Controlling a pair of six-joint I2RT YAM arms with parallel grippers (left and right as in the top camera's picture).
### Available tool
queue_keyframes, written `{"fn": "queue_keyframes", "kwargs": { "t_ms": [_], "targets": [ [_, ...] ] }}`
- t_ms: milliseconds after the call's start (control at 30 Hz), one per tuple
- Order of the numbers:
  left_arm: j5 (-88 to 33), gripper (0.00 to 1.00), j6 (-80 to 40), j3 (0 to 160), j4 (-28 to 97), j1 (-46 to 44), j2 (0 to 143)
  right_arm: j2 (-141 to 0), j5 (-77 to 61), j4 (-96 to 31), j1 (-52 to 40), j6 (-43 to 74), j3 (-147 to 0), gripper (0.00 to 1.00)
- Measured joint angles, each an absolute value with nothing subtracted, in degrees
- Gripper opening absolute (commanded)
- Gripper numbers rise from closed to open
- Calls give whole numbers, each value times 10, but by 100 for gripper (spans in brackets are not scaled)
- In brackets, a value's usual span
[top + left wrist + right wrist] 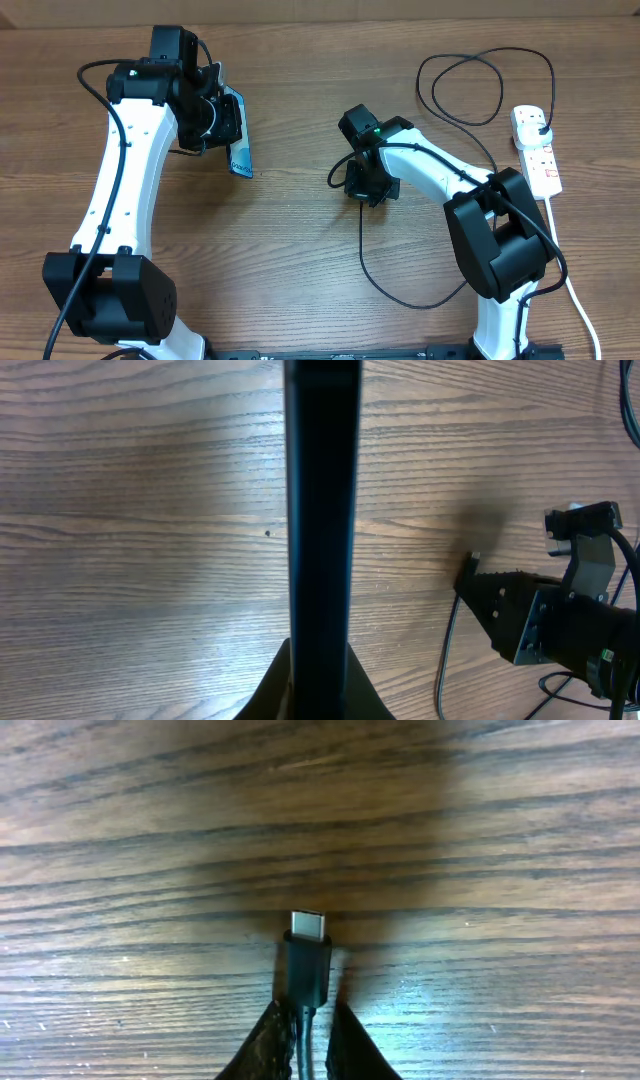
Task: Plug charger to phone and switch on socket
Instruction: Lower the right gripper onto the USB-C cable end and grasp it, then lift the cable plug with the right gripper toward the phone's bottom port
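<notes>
– Starting at the left, what does the left arm (115, 190) hold?
– The phone (236, 140), held above the desk (300, 260). The left jaws are clamped on its upper part. Its end with white text hangs lowest, slanting toward the right arm (440, 175).
– And to the right?
– The right jaws, nearly closed, are closing on the charger (308, 965) just behind its small plug tip, which points straight out ahead of them. The phone lies well apart to their left. The socket (537, 150) lies at the far right, a black plug seated in it.
– What does each view add?
– The left wrist view shows the phone edge-on, as a dark bar. The right wrist view shows the tip close up, but no phone. I cannot tell the switch position.
</notes>
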State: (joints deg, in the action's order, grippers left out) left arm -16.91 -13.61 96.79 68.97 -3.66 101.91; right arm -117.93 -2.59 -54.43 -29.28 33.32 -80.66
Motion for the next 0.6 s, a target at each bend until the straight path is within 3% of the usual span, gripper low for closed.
{"fn": "queue_keyframes", "kwargs": {
  "t_ms": [600],
  "targets": [
    [-169, 4, -136, 968, 685, -37, 1019, -1179, -30, -511, -293, 330, -805, 4]
  ]
}}
